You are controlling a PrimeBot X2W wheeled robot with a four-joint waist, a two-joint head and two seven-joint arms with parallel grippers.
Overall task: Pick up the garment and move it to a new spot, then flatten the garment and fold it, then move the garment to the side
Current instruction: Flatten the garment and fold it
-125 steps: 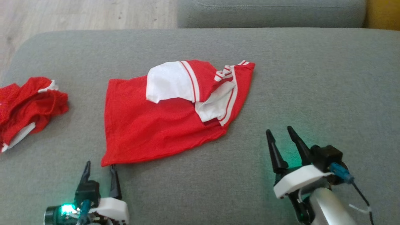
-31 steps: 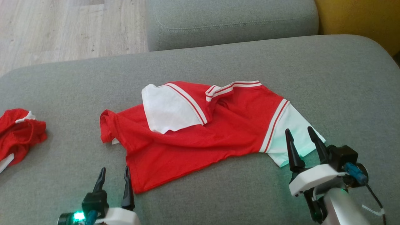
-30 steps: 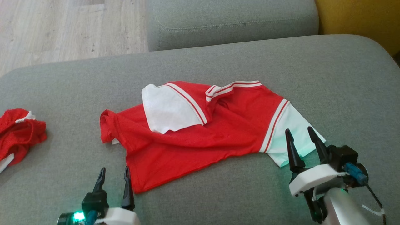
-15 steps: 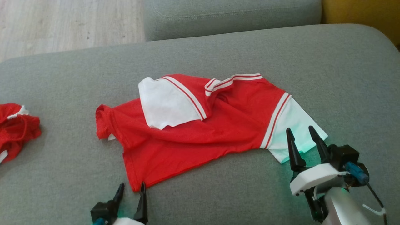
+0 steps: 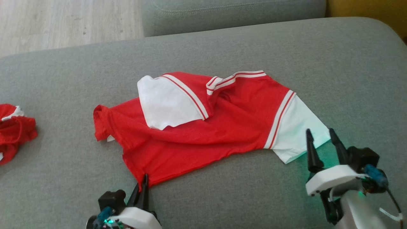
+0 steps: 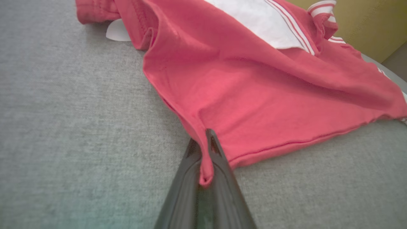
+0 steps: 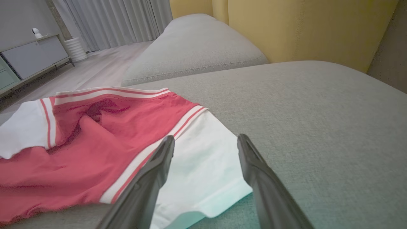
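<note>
The garment [image 5: 203,127], a red shirt with white sleeves and striped trim, lies rumpled across the grey cushion [image 5: 222,44]. My left gripper [image 5: 143,181] is shut on the garment's near hem corner; in the left wrist view the red cloth [image 6: 254,95] is pinched between my two dark fingers [image 6: 190,165]. My right gripper [image 5: 319,135] stands open at the edge of the white right sleeve [image 5: 295,127]. In the right wrist view the sleeve [image 7: 203,165] lies between and under my spread fingers [image 7: 251,159]. One white sleeve [image 5: 165,101] is folded over the chest.
Another red garment [image 5: 12,130] lies bunched at the cushion's far left. A second grey cushion [image 5: 232,12] and a yellow wall [image 5: 365,9] stand behind, with wooden floor [image 5: 63,22] at the back left. In the right wrist view a cabinet [image 7: 28,57] and curtains [image 7: 111,22] are distant.
My left gripper has moved forward to the hem corner and shut on it. The right gripper has shifted slightly right, still open. The head camera has tilted, shifting the picture.
</note>
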